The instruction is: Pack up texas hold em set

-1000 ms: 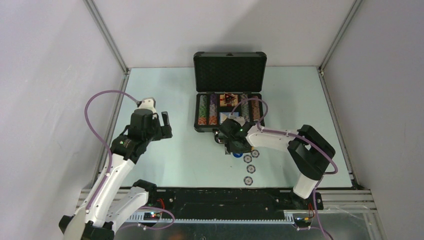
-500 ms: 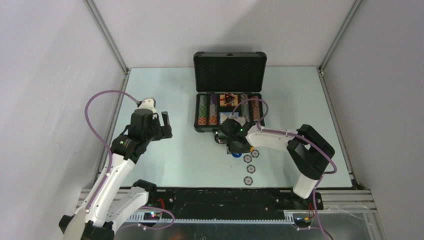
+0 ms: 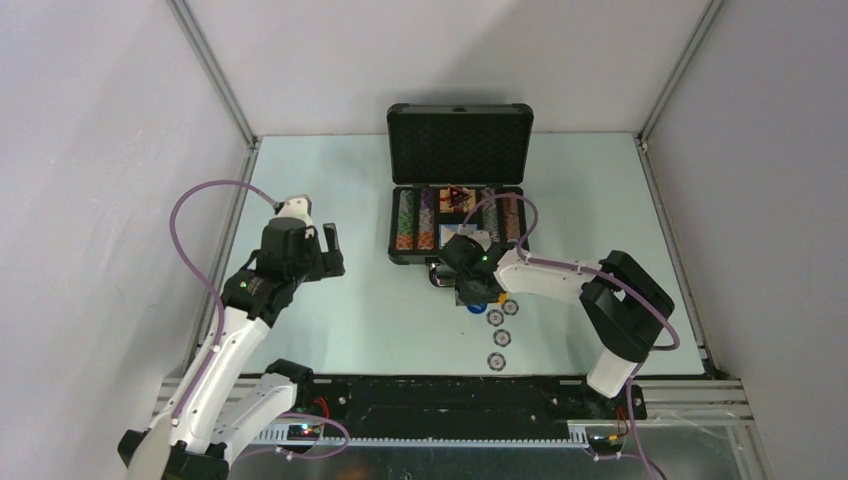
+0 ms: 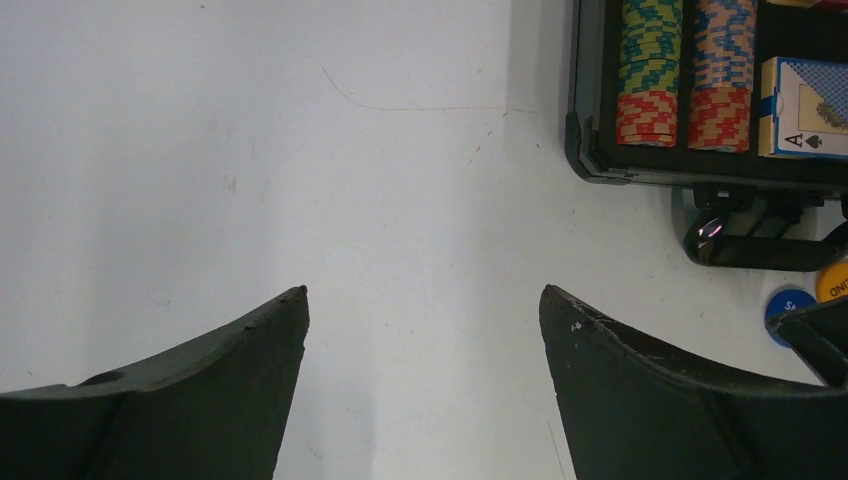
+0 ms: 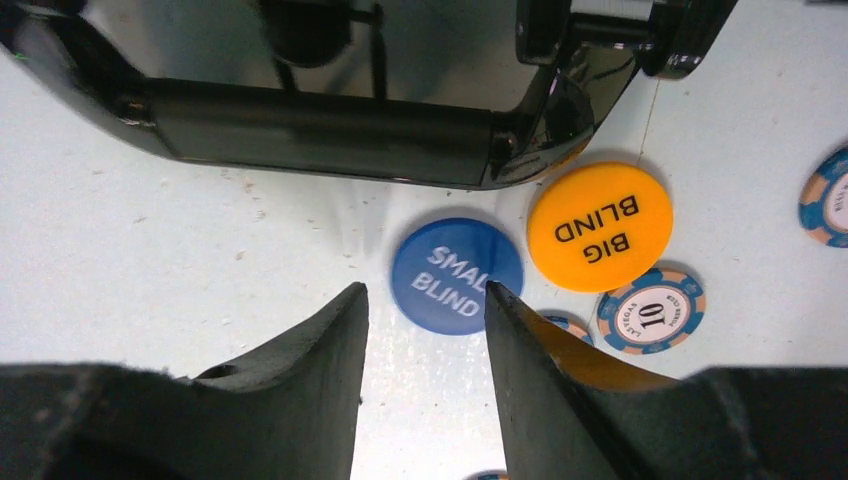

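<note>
Right gripper point(image 5: 424, 290) is held low over the table point(image 5: 150, 270), jaws partly parted and nothing clasped. The blue SMALL BLIND button point(image 5: 450, 270) is seen just past its fingertips, beside the orange BIG BLIND button point(image 5: 600, 227) and near the open briefcase point(image 3: 460, 145). Left gripper point(image 4: 423, 300) is spread wide, empty.

Handle point(image 5: 320, 130) and orange button point(image 5: 600, 227) crowd blue button point(image 5: 440, 268) (nearly touching); table point(image 5: 150, 280) free leftward.

chip point(image 5: 828, 200) cut off, card box point(image 4: 805, 105) cropped
</note>
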Motion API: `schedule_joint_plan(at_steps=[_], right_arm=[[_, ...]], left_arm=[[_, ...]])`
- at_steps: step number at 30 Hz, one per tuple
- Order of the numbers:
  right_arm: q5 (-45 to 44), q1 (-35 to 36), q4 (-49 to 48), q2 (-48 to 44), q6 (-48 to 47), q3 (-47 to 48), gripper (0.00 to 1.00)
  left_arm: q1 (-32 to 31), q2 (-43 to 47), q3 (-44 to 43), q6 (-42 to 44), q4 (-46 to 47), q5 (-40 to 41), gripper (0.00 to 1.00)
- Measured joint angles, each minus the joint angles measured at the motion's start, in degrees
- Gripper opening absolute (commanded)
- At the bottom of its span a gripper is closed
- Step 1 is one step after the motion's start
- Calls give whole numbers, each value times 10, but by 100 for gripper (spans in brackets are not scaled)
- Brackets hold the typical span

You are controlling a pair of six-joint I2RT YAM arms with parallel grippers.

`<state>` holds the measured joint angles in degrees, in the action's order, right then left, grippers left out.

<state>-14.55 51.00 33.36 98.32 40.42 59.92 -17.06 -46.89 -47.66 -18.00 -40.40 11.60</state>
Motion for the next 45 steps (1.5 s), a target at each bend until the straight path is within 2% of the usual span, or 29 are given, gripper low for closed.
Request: schedule_joint_plan(at_steps=[7, 13, 16, 24, 45], right_arm=[[-6, -12, 30, -20, -38, 93, 55], [-9, -39, 38, -20, -57, 163, 69], [-8, -47, 45, -21, -54, 147, 74], [39, -55, 49, -23, -24, 17, 77], [97, -59, 27, 1, -10, 13, 76]], left_arm=[[0, -2, 0, 0, 0, 0, 90], [0, -3, 0, 0, 0, 0, 90], [0, -3, 0, 0, 0, 0, 90], [0, -3, 0, 0, 0, 0, 90], [0, -4, 0, 0, 0, 0, 90]])
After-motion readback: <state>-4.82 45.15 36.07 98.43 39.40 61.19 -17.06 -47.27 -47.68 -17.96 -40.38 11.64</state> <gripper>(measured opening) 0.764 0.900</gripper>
